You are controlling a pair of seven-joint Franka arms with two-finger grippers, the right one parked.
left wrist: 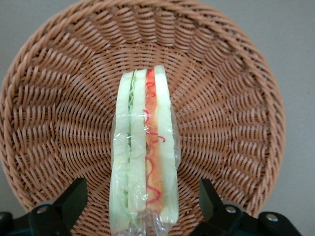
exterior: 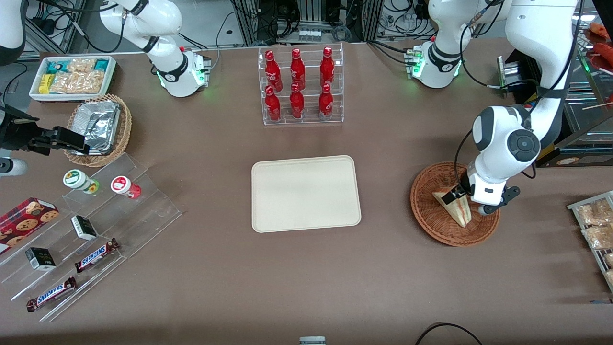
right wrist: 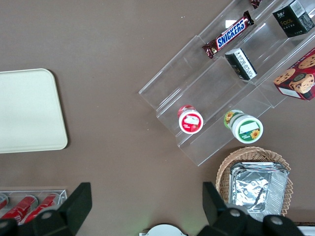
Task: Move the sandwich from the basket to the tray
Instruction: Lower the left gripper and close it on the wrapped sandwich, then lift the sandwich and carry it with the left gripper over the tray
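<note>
- Sandwich (exterior: 453,205) stands on edge in the basket (exterior: 431,220), wrapped in clear film, its red and green filling edge turned up toward the wrist camera; that narrow upright edge is what two fingers can straddle.
- The gripper (exterior: 467,199) hangs low over the basket, at the working arm's end of the table, lined up with the wedge so that a finger sits on each bread face.
- In the wrist view the fingers (left wrist: 69,201) are spread, one on each side of the sandwich (left wrist: 145,157) with a gap on both sides; they are not pinching it yet, so I judge the grasp not yet made.
- The tray (exterior: 268,191) lies bare at the table's middle, well apart from the basket, toward the parked arm; it looks ready as the drop spot.
- Hard to make out: the arm's wrist covers part of the basket and the wedge's end in the front view.
- In the wrist view the sandwich's lower end is cut off, so how deep the fingers reach cannot be told.
- Whether the film is loose or tight is unclear.
</note>
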